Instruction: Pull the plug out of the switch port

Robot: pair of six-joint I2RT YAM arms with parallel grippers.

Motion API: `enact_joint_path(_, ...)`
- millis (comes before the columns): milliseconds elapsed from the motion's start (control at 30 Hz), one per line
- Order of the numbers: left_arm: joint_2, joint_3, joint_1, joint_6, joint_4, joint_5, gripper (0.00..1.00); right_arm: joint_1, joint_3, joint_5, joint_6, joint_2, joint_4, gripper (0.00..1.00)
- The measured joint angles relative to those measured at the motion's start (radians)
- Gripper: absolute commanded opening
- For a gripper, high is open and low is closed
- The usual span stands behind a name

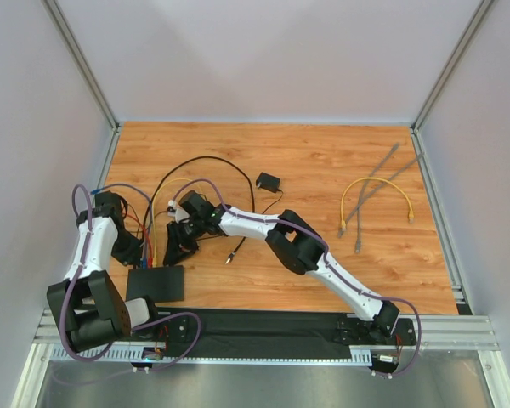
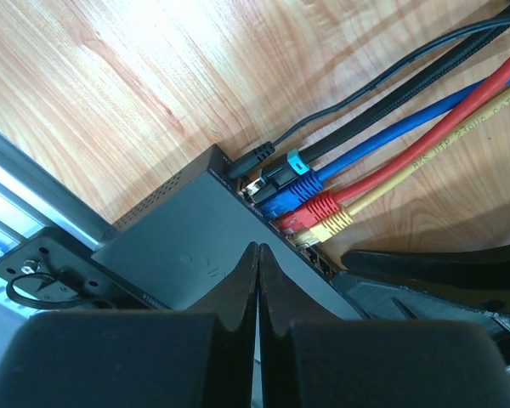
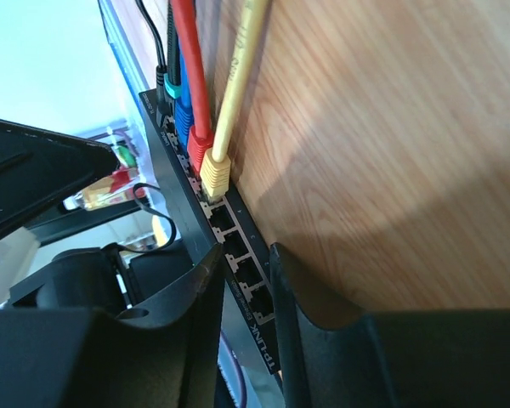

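The network switch [image 2: 183, 251] lies flat on the wooden surface [image 2: 110, 85] at its near left, with its row of sockets facing away from the arm bases. The left hand [image 2: 257, 255] is closed, fingers pressed together, its tips hovering above the switch's top face. Five leads are seated side by side: a black power plug, a black plug with a teal clip, a blue plug [image 3: 184, 115], a red plug [image 3: 197, 144] and a yellow plug [image 3: 214, 174], with empty sockets beyond the yellow one. The right hand [image 3: 242, 255] stands at that socket edge with its fingers partly apart. They straddle the empty sockets just beside the yellow plug and clamp nothing that I can see. This looks like the approach to the grasp: the switch is not braced, and no plug is gripped. The next move likely calls for sliding the right hand along the row onto the yellow plug's body. It would then need to close on the latch tab and draw straight back along the cable line while the left hand keeps the box from following.
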Motion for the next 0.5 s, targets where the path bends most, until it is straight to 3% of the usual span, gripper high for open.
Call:
enact_joint_path(233,0.048,0.0,0.0,0.002,-0.002,0.017,0.0,-0.001,0.007,-0.039,0.026,0.007,0.022,0.34)
enact_joint_path(500,0.125,0.002,0.037,0.014,0.005,0.052,0.0,-0.004,0.174,-0.112,0.032,0.114,0.015,0.36)
